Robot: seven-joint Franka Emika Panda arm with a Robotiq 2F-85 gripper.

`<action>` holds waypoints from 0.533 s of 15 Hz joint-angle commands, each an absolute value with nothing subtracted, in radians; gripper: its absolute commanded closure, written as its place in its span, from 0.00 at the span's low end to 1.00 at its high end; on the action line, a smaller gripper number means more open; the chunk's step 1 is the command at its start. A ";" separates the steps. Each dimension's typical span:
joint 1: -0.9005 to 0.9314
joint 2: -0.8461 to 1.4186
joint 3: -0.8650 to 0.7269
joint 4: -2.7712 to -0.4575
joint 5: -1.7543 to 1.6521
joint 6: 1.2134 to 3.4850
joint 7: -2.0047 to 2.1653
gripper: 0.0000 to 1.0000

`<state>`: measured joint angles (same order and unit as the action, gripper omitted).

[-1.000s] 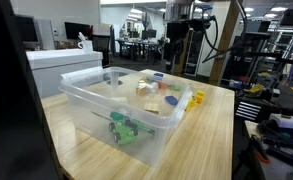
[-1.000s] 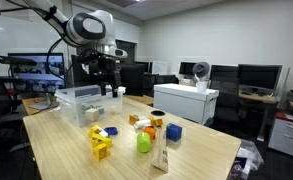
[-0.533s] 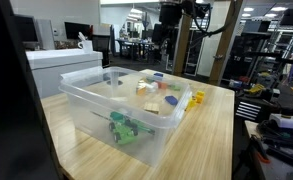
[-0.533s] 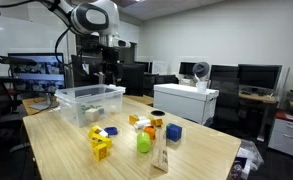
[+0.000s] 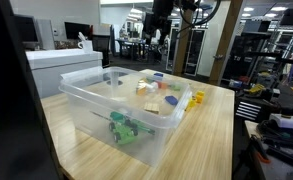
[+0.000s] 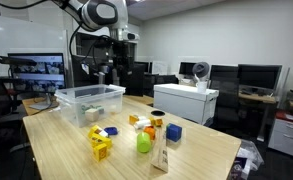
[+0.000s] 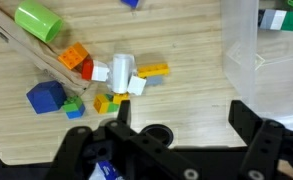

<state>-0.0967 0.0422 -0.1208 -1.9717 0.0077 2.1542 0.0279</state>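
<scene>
My gripper is open and holds nothing; its black fingers frame bare wooden tabletop far below. It hangs high above the table in both exterior views. At the upper left in the wrist view lies a cluster of toy blocks: a white block, an orange block, a blue block and a green cylinder. A clear plastic bin is at the right, with a green and white toy inside. The bin shows in both exterior views.
A yellow block, a green cylinder and a blue cube lie near the table's end. A folded paper bag stands by the edge. Desks, monitors and a white cabinet surround the table.
The arm has risen steadily, lifting the gripper well above the bin and the table. The jaws have stayed open. Nothing on the table has moved.
</scene>
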 commanded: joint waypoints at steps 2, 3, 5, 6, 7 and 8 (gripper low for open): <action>-0.126 -0.008 -0.145 -2.087 -0.050 2.129 0.018 0.00; -0.132 -0.014 -0.151 -2.114 -0.065 2.125 0.012 0.00; -0.139 -0.032 -0.161 -2.177 -0.104 2.123 0.003 0.00; -0.142 -0.039 -0.163 -2.207 -0.117 2.123 -0.002 0.00; -0.144 -0.045 -0.165 -2.238 -0.134 2.133 -0.005 0.00; -0.145 -0.045 -0.167 -2.267 -0.146 2.144 -0.005 0.00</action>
